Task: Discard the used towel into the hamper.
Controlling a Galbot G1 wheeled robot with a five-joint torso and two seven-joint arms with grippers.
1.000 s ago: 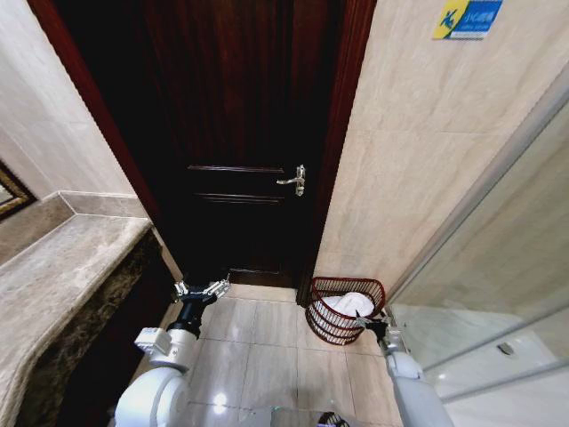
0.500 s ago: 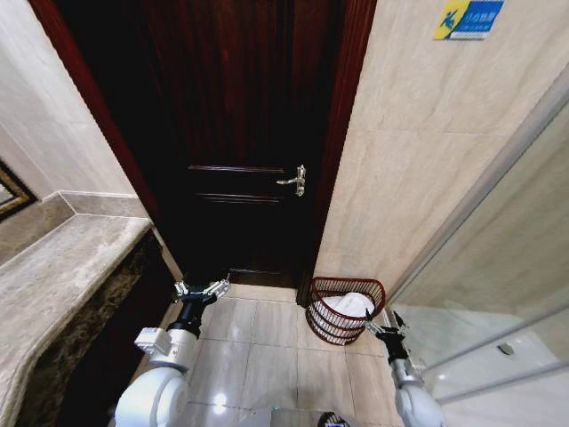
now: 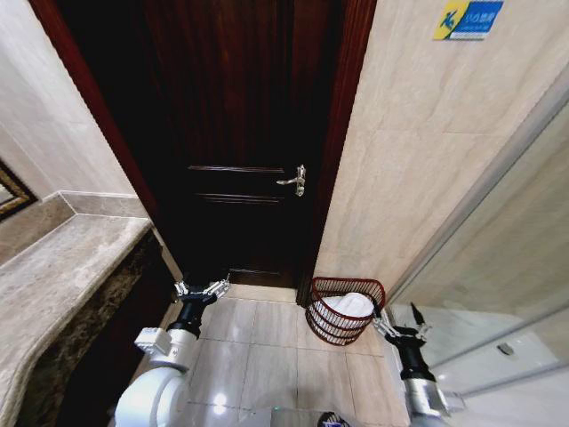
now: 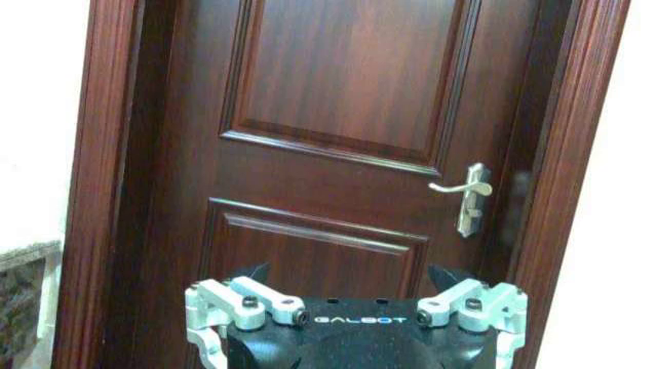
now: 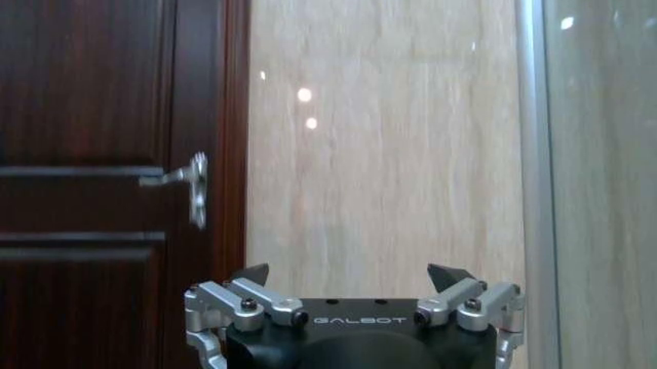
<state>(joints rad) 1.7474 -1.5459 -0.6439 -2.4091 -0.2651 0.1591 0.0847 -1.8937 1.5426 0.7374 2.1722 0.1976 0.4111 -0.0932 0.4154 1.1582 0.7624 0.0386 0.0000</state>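
The hamper [image 3: 322,322], a dark reddish-brown openwork basket, stands on the floor tiles against the beige wall, right of the door. A white towel [image 3: 352,304] lies inside it, bunched up to the rim. My right gripper [image 3: 400,326] hovers open and empty just right of the hamper, clear of it. In the right wrist view that gripper [image 5: 350,275] has its fingers spread, facing the wall. My left gripper [image 3: 201,288] hangs open and empty low in front of the door, and the left wrist view has this gripper [image 4: 350,274] facing the door panels.
A dark wooden door [image 3: 244,133] with a silver lever handle [image 3: 294,181] is shut straight ahead. A marble counter [image 3: 53,276] runs along the left. A glass shower partition [image 3: 498,294] bounds the right side. Light floor tiles [image 3: 267,356] lie between the arms.
My right gripper has drawn back from the hamper's right rim, moving right and much higher, and now points upward. The towel stays in the hamper. The left arm has not moved.
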